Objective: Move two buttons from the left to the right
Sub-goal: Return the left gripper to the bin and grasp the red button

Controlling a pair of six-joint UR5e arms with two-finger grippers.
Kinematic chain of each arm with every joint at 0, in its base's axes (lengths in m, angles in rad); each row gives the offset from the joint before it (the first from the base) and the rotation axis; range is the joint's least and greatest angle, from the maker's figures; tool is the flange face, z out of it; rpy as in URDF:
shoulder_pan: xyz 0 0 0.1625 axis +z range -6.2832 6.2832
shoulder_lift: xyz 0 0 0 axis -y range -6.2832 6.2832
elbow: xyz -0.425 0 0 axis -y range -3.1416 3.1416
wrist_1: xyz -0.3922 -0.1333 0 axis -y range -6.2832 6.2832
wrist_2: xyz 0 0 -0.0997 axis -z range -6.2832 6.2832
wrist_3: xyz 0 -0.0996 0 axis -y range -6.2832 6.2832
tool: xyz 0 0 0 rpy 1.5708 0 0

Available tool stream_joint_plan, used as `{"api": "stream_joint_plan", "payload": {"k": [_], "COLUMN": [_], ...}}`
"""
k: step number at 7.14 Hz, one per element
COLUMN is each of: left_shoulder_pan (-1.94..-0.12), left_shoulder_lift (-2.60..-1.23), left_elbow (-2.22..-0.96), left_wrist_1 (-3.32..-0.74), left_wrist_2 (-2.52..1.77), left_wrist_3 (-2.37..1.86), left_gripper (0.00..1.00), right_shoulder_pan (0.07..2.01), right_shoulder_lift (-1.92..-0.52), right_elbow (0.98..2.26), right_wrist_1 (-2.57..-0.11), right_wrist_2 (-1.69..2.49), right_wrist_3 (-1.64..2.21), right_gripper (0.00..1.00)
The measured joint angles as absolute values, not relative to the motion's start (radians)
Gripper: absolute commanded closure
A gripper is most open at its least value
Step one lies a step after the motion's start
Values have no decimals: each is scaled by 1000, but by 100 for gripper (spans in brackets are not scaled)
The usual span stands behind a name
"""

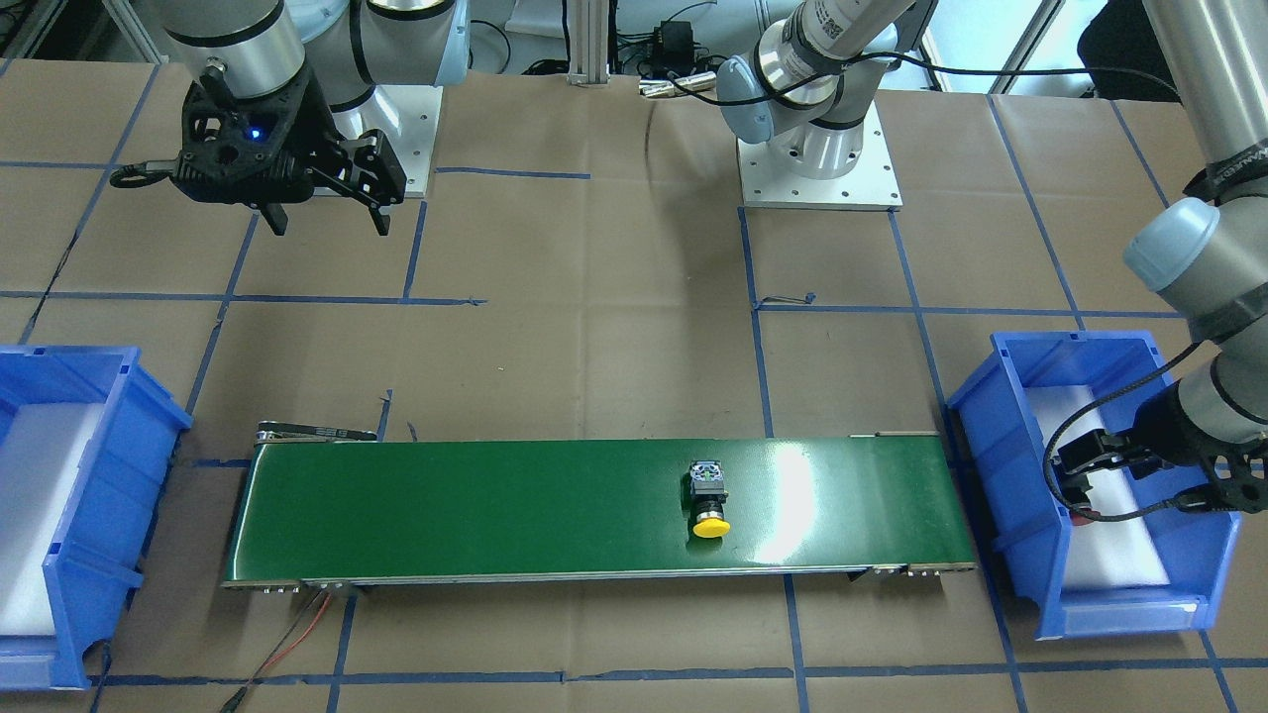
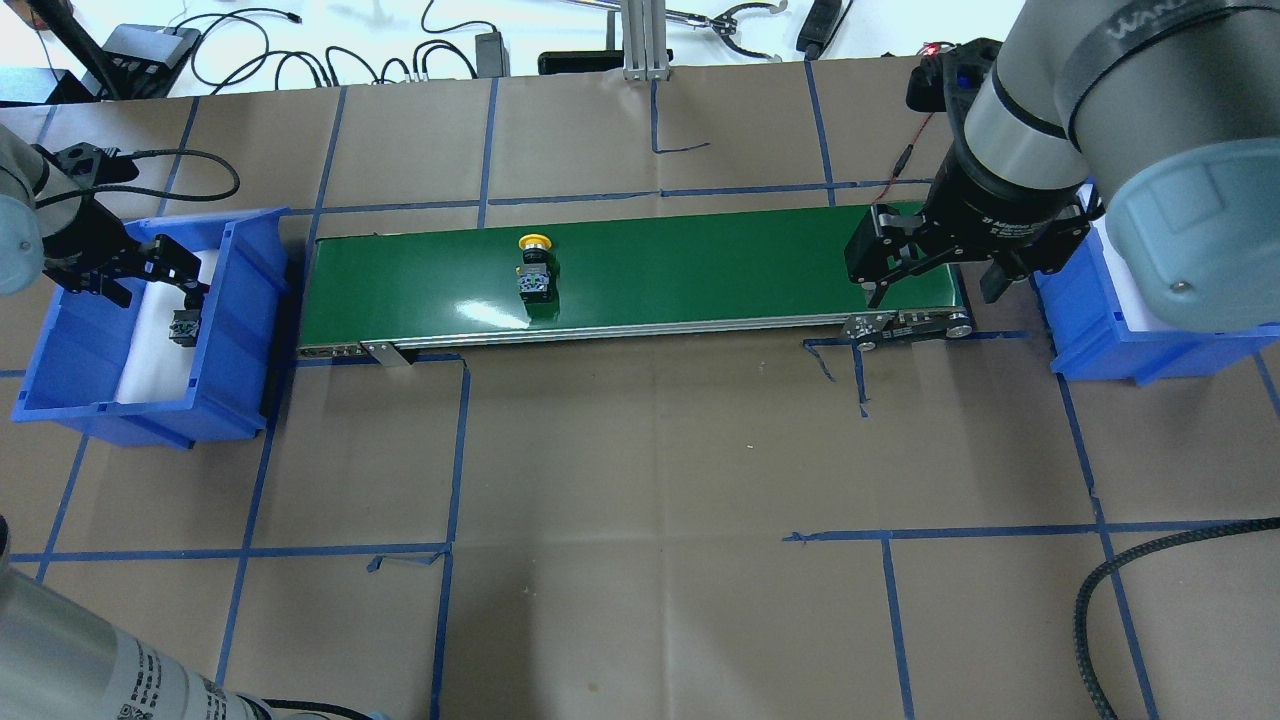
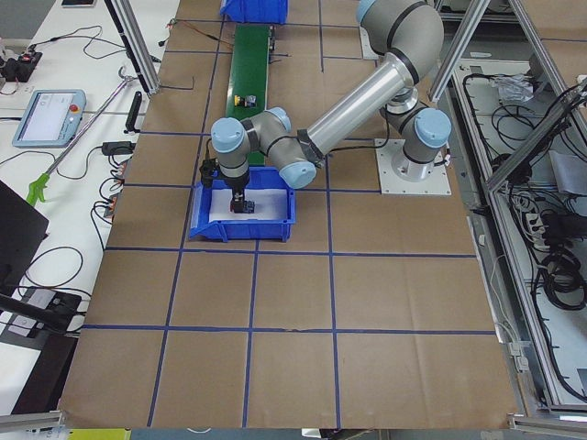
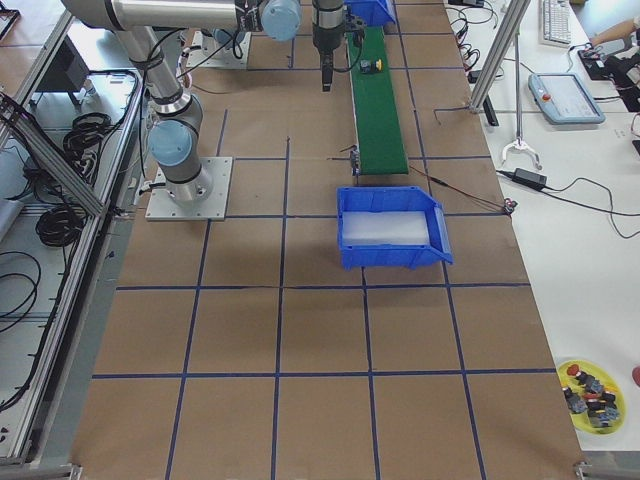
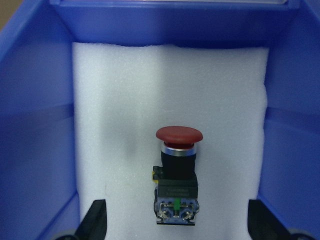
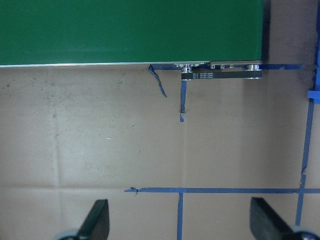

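The left gripper (image 5: 177, 221) hung, jaws wide apart, over the red button (image 5: 178, 165) midway between the blue bin's (image 5: 30, 125) side walls. It needed to drop straight and pinch the blocky body.

The worktop (image 1: 594, 347) is covered with matt brown paper. The green belt (image 1: 475, 505) looks smooth and glossy. The blue bin (image 5: 35, 125) is shiny plastic, lined with matt white foam (image 5: 170, 85). The red button (image 5: 178, 135) has a smooth cap and a polished metal ring.
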State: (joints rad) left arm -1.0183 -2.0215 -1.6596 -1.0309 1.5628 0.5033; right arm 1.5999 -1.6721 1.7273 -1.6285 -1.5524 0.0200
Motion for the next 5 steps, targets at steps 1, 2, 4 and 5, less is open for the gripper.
{"api": "stream_joint_plan", "payload": {"k": [1, 2, 4, 5], "left_shoulder_pan": [-1019, -1019, -1019, -1018], "left_shoulder_lift": [-2028, -2032, -2042, -2050], "left_elbow": [-1689, -1709, -1719, -1714], "left_wrist_1": [-989, -964, -950, -948], "left_wrist_2": [1564, 1567, 1570, 1569], "left_wrist_3": [504, 504, 504, 504], "left_gripper": [0, 0, 20, 47], "right_shoulder_pan": [1600, 1600, 1600, 1600], "right_shoulder_lift": [-1672, -1672, -1671, -1671], "right_elbow": [1727, 1727, 1727, 1727], "right_wrist_1": [-1629, -1629, -1628, -1629], "right_wrist_2": [-1552, -1552, -1552, -1552], "right_wrist_3": [20, 20, 20, 20], "right_gripper": [0, 0, 0, 0]}}
